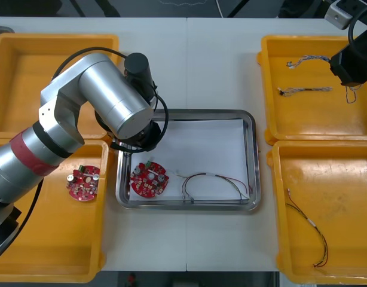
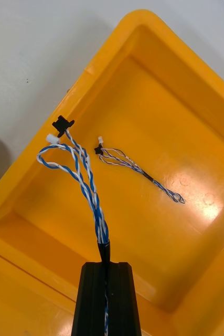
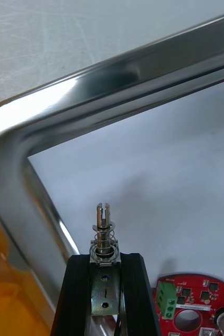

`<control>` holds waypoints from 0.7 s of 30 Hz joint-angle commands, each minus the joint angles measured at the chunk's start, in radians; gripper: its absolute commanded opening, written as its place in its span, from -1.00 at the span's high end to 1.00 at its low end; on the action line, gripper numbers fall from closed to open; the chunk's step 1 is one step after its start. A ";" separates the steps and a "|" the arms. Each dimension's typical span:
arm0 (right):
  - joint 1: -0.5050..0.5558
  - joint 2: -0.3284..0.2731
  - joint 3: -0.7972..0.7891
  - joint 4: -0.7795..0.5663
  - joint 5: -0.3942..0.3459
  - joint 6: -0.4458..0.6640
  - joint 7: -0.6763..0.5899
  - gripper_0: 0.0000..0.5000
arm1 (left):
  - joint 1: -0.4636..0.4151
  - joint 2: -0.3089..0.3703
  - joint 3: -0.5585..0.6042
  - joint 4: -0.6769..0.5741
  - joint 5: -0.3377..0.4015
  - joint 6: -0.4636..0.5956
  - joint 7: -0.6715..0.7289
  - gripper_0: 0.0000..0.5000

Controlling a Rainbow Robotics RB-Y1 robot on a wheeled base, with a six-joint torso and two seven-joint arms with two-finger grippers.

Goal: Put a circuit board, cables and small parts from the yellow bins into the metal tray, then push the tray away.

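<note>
Our left gripper [image 3: 105, 257] is clenching a small metal part [image 3: 102, 220], a slotted silvery pin with a spring round it on a flat bracket, and the pin is standing up between the black fingers. We are holding it over the white-lined floor of the shiny metal tray [image 3: 117, 100], near one rounded corner. The round red circuit board [image 3: 195, 307] is lying on the lining just beside the fingers. From above, the silver left arm [image 1: 106, 98] is reaching over the tray's left side, and a thin dark and red cable [image 1: 214, 182] is lying in the tray to the right of the board.

Our right gripper [image 2: 105, 265] is grasping a twisted blue and white cable [image 2: 88, 181] by its middle. Its looped strands and small black and white plugs are hanging free over the far yellow bin [image 2: 185, 94] on our right. Another cable of the same kind [image 2: 140, 170] is lying on that bin's floor.

We are judging that we are in the middle of loading: the board and one cable are sitting in the tray, the small part is being delivered, and the blue and white cable is waiting its turn. The next move is calling for a gentle lowering and release over bare lining, apart from the board and the rim. The left arm will then need to be clearing out before the right one is crossing the light bench [image 1: 186, 60]. The push is coming last.
</note>
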 commanded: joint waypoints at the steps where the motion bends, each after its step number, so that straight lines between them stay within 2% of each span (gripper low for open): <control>1: 0.001 -0.036 0.004 -0.037 0.006 0.003 0.029 1.00 | -0.043 -0.023 -0.043 0.003 -0.012 -0.045 0.100 0.99; 7: 0.001 -0.038 0.006 -0.037 0.004 0.003 0.032 1.00 | -0.034 -0.023 -0.066 0.006 -0.027 -0.058 0.126 0.98; 8: 0.001 -0.036 0.006 -0.037 0.004 0.003 0.035 1.00 | -0.031 -0.023 -0.066 0.008 -0.030 -0.065 0.129 0.78; 9: 0.001 -0.036 0.006 -0.037 0.004 0.003 0.035 1.00 | -0.030 -0.023 -0.066 0.006 -0.030 -0.066 0.131 0.49; 11: 0.001 -0.036 0.006 -0.037 0.004 0.003 0.038 1.00 | -0.030 -0.020 -0.066 0.006 -0.032 -0.069 0.137 -0.44; 13: 0.001 -0.036 0.007 -0.037 0.002 0.003 0.041 1.00 | -0.031 -0.017 -0.066 0.006 -0.032 -0.069 0.142 -1.00; 21: 0.001 -0.038 0.011 -0.040 0.001 0.003 0.055 1.00 | -0.031 -0.017 -0.020 -0.024 -0.021 -0.071 0.148 -1.00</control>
